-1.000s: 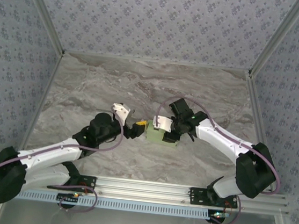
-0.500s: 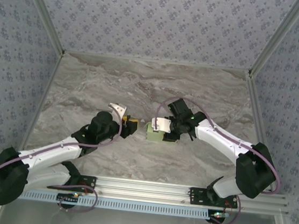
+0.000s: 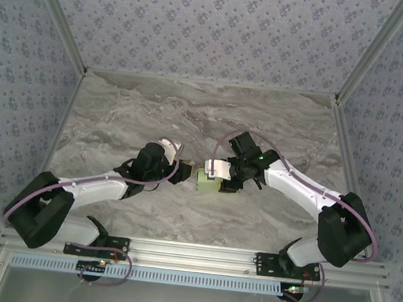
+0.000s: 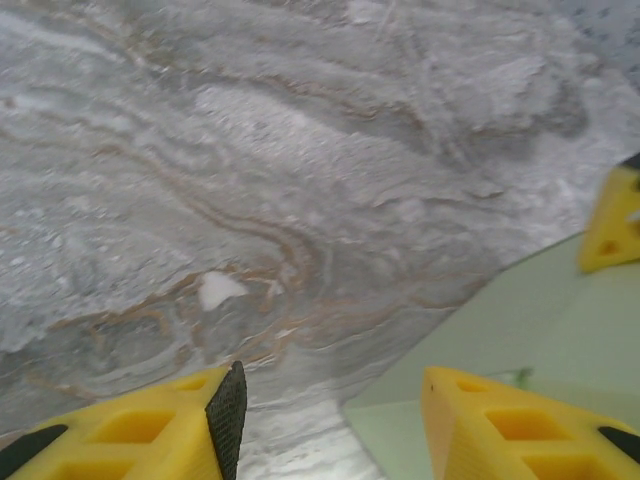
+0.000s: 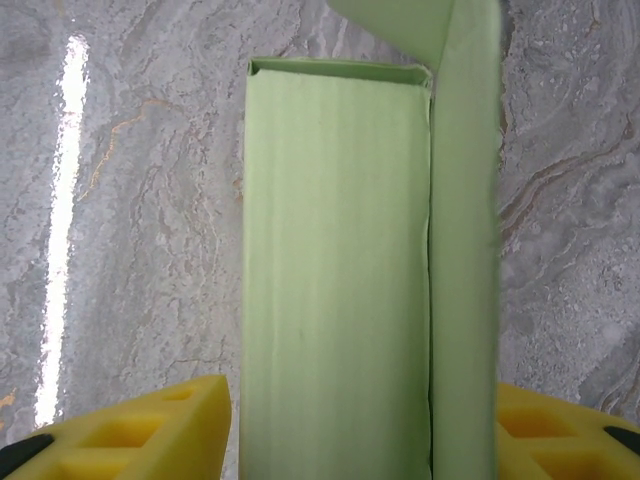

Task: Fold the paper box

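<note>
A broad tabletop of glossy grey marble with brown veins. Near its middle, slightly toward the near edge, is the paper box, smooth pale green card folded into a long rectangular shape with a loose flap at one end. The right gripper pinches its long sides between yellow, hollow-celled wedge fingers. The left gripper, just beside the box toward the left edge, has its matching fingers spread, pinching nothing.
</note>
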